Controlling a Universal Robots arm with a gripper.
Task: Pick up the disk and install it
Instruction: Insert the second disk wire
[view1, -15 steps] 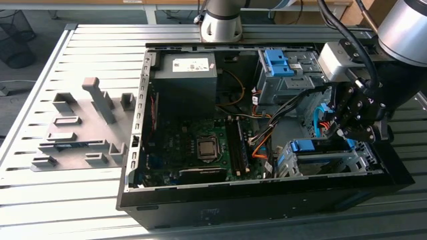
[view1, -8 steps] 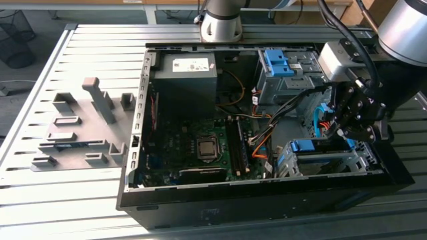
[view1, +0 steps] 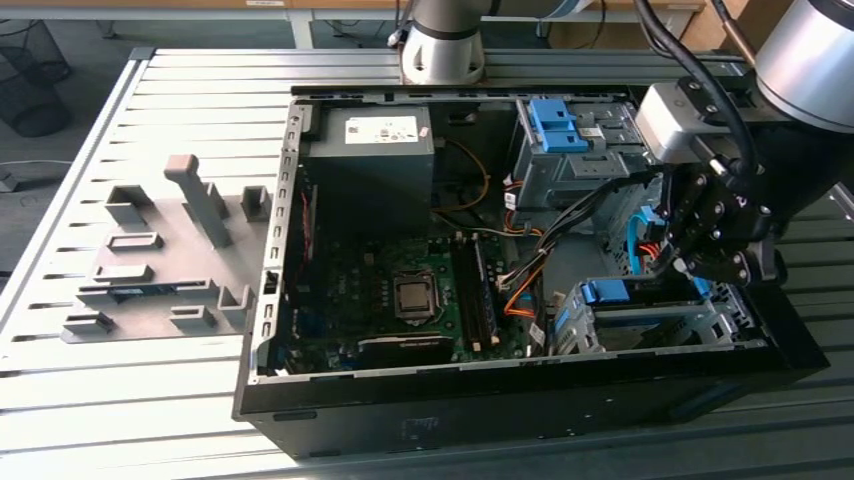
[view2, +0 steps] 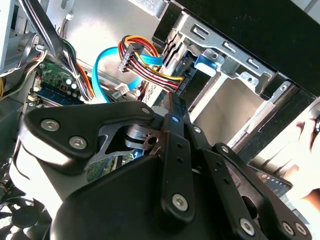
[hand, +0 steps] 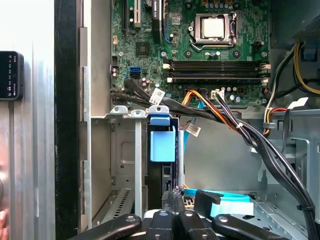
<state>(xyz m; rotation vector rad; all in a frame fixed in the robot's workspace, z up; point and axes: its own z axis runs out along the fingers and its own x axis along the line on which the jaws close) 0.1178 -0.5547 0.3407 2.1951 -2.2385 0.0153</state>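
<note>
The disk stands on edge in a slot of the metal drive cage (hand: 117, 150) at the case's front corner. Its blue plastic frame (hand: 162, 145) and a dark edge below it show in the first wrist view. The same blue frame (view1: 607, 292) sits in the cage in the exterior view, and its blue tab (view2: 207, 60) shows in the second wrist view. My gripper (hand: 172, 196) hangs right behind the disk's rear edge, fingers pressed together. I cannot tell whether they touch the disk. The gripper (view1: 683, 268) is above the case, its linkage (view2: 173, 102) pointing at the cage.
The open computer case (view1: 534, 400) holds a motherboard (hand: 210, 50), a grey power-supply box (view1: 374, 150) and a second cage with bare blue brackets (view1: 554, 120). Cable bundles (hand: 235, 120) run close to my gripper. A grey fixture (view1: 160, 270) lies on the slatted table. A person's hand (view2: 307, 150) is beside the case.
</note>
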